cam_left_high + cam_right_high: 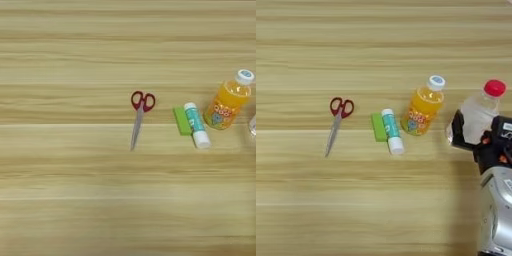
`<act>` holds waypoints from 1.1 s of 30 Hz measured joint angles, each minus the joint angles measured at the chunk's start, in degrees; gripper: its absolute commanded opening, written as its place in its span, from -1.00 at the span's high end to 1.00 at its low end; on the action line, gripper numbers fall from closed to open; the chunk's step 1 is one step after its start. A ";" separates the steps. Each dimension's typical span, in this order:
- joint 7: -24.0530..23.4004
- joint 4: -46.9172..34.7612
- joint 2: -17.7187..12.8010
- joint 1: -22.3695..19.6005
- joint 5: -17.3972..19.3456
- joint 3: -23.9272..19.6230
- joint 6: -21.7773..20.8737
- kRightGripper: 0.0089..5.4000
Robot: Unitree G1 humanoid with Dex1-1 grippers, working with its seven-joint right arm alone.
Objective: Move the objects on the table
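Note:
A clear bottle with a red cap (478, 112) stands at the right of the table (356, 200). My right gripper (474, 131) is open around its lower body, one black finger (457, 129) against its left side, the other side hidden behind the gripper body. Only a sliver of this bottle (253, 125) shows in the left eye view. Left of it stands the orange drink bottle with a white cap (422, 109). The white-green glue stick (391, 130) lies beside the green block (377, 127), touching it. The red-handled scissors (337, 120) lie further left, blades pointing toward me.
My silver forearm (496, 210) comes up from the bottom right corner. Bare wood stretches across the whole left half, the far side and the near side of the table.

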 measured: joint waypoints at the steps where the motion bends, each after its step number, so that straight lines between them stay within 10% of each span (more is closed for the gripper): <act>1: 0.00 -0.93 0.30 0.79 0.39 -0.15 0.47 -1.00; 33: -1.02 -25.11 7.40 12.42 4.11 5.65 11.49 -1.00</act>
